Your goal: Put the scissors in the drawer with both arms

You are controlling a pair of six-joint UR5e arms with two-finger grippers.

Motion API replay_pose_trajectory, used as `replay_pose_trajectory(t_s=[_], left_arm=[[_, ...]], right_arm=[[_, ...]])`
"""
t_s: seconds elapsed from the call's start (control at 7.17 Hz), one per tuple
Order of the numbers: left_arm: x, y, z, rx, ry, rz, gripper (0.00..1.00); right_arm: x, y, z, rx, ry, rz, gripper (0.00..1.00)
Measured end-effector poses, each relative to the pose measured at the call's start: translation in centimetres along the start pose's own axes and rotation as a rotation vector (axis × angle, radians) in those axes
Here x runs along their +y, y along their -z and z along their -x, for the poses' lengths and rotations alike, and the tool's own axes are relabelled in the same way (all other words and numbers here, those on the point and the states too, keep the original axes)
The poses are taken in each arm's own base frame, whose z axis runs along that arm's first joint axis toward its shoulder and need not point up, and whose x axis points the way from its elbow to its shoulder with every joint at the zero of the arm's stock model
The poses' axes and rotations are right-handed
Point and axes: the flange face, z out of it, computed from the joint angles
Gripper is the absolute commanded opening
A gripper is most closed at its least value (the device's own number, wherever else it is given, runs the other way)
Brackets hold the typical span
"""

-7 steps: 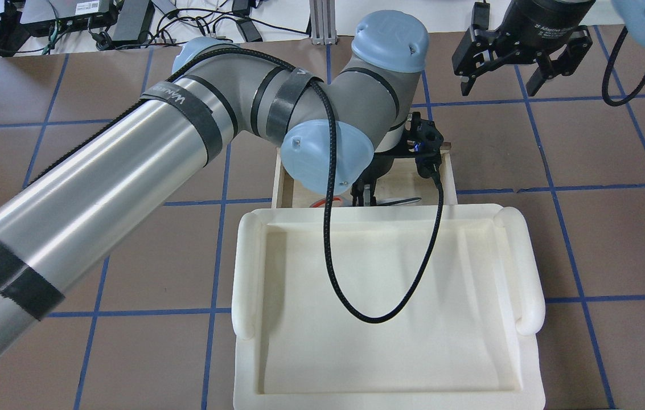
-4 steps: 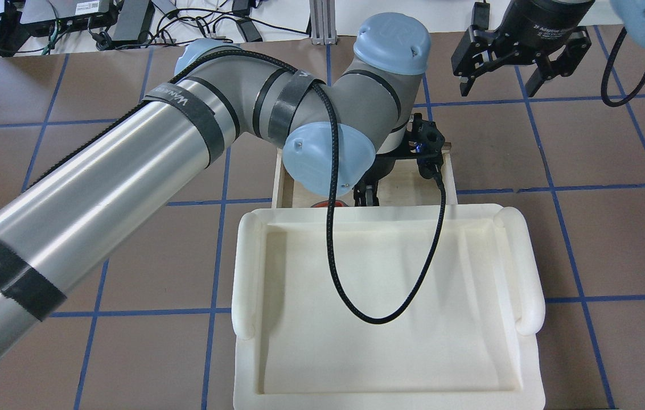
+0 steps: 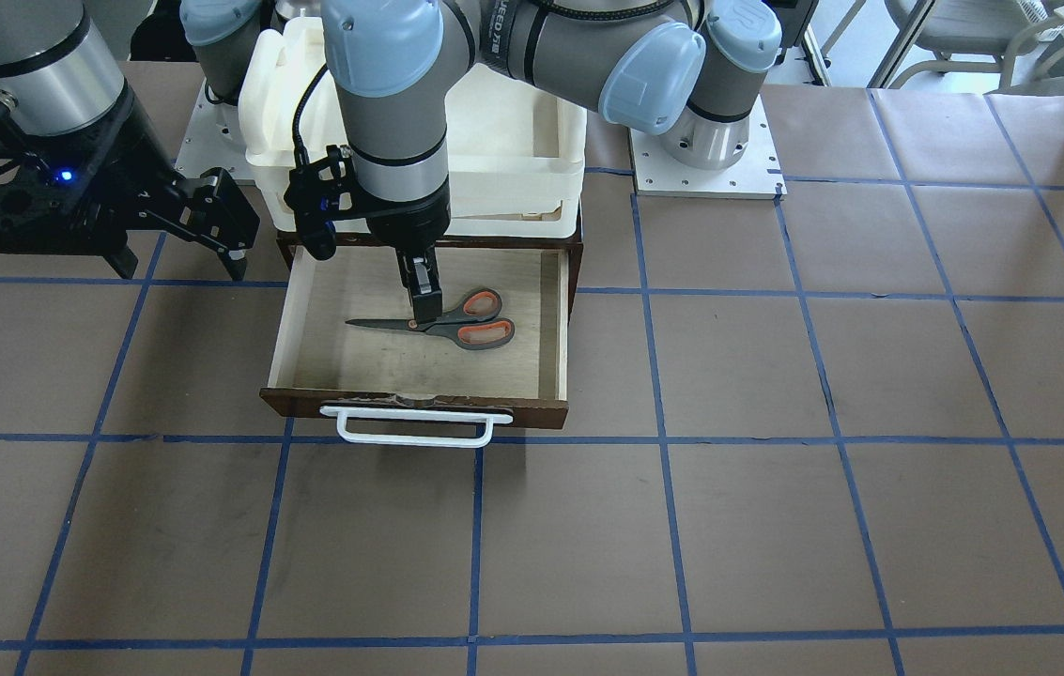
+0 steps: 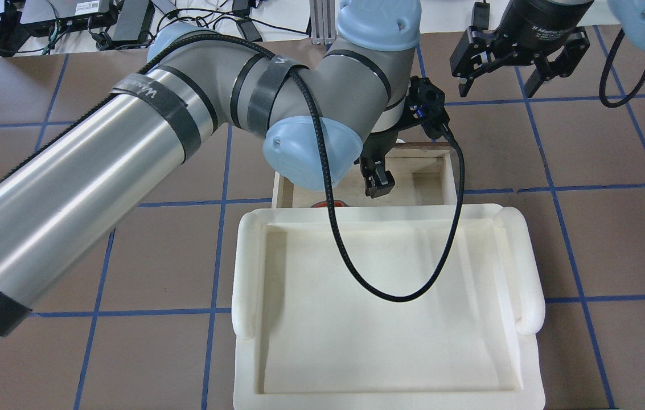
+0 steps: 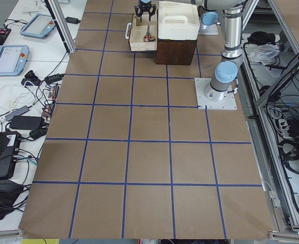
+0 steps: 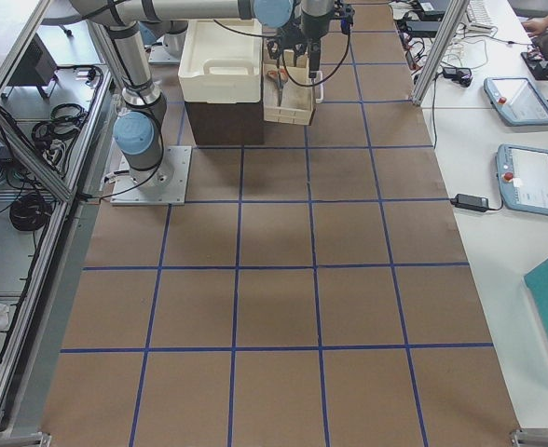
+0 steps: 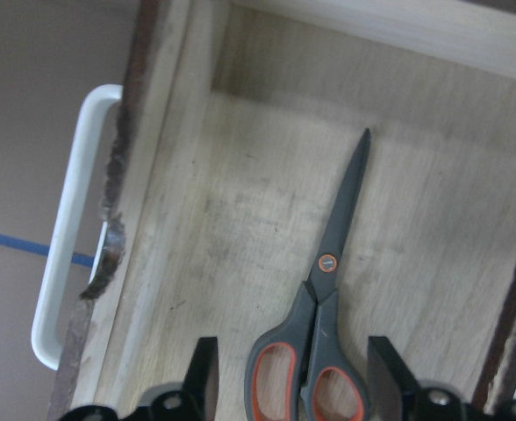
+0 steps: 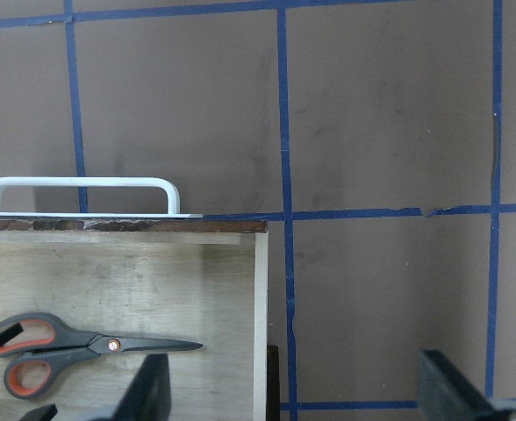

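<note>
The scissors (image 3: pixel 456 327) lie flat on the pale floor of the open drawer (image 3: pixel 344 361), blades pointing towards the view's left. My left gripper (image 3: pixel 425 305) hangs just above their pivot, open and empty. In the left wrist view the fingers (image 7: pixel 201 377) stand apart with the scissors (image 7: pixel 328 289) lying below between them. My right gripper (image 3: pixel 175 235) is open and empty, hovering beside the drawer. Its wrist view shows the scissors (image 8: pixel 74 342) and the white handle (image 8: pixel 82 189). In the overhead view only an orange bit of the scissors (image 4: pixel 328 203) shows.
A white foam tray (image 4: pixel 245 273) sits on top of the brown box and hides most of the drawer from overhead. The drawer's white bar handle (image 3: pixel 414 427) faces away from the robot. The brown paper table (image 3: pixel 776 469) has blue tape lines.
My left gripper has risen from low in the drawer, and its wrist has moved up and back. The scissors stay on the drawer floor. The right gripper has hardly moved.
</note>
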Motion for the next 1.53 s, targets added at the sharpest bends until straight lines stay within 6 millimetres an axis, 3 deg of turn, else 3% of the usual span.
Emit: replay_pose_trajectory(t_s=[0.28, 0.42, 0.7, 1.12, 1.53], left_arm=[[1.8, 4.2, 2.5, -0.074, 0.358, -0.099, 0.84], [3.0, 6.0, 3.3, -0.094, 0.536, -0.127, 0.96], [5.6, 8.0, 4.5, -0.096, 0.790, -0.129, 1.00], [8.6, 9.3, 4.7, -0.080, 0.959, -0.048, 1.00], [15.8, 13.3, 6.1, -0.060, 1.031, 0.005, 1.00]], right_arm=[[0.2, 0.0, 0.0, 0.043, -0.006, -0.001, 1.00], [0.4, 0.0, 0.2, 0.057, -0.014, -0.001, 1.00], [1.1, 0.2, 1.0, 0.095, -0.023, 0.005, 1.00], [1.9, -0.1, 2.8, 0.107, -0.034, 0.011, 1.00], [2.4, 0.2, 3.0, 0.094, -0.030, 0.019, 1.00]])
